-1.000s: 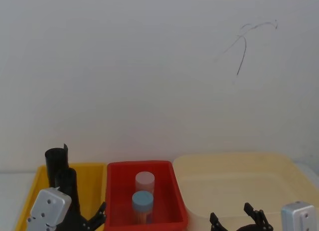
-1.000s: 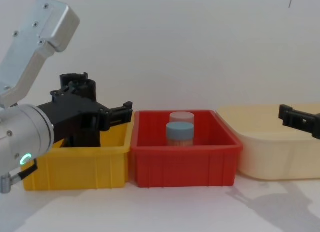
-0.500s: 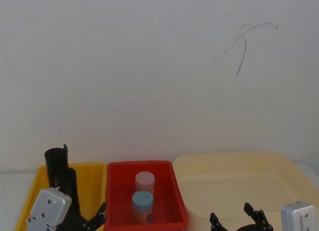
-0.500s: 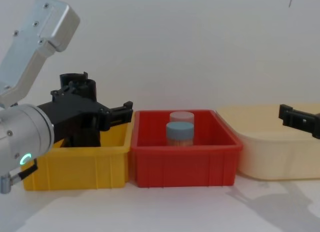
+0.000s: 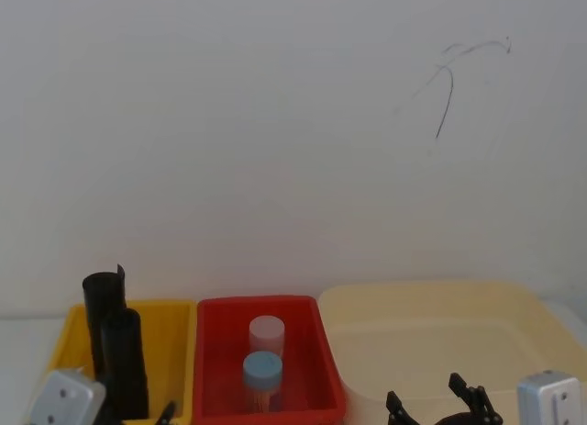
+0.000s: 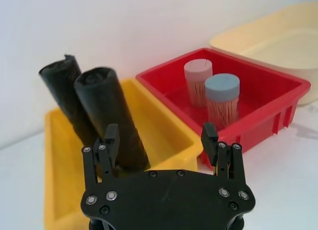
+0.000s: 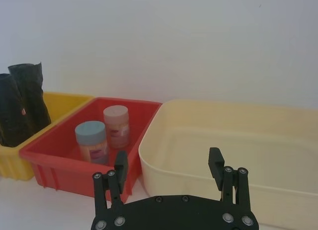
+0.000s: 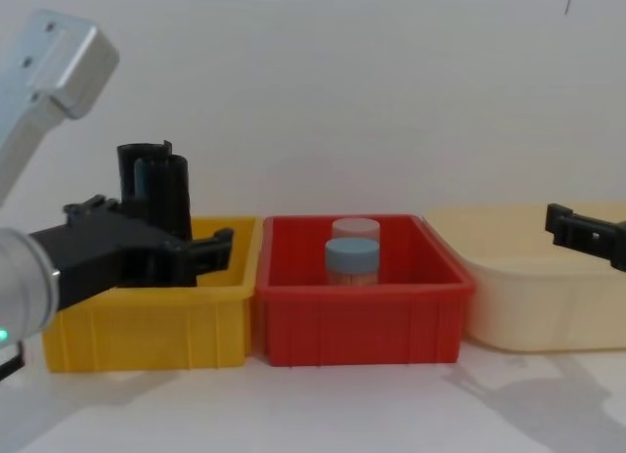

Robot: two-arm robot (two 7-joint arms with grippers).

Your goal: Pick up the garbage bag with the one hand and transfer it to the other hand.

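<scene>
We see the garbage bag as a tall black roll of crinkled plastic. It stands in the yellow bin, nearly upright and only a little tilted, and its top rises well above the bin's rim. A second black roll stands just beside it. Our left claw is near the bag, in front of it, its fingers spread wide and holding nothing. Our right claw hangs well apart from the bag, near the cream tub, also spread and empty.
</scene>
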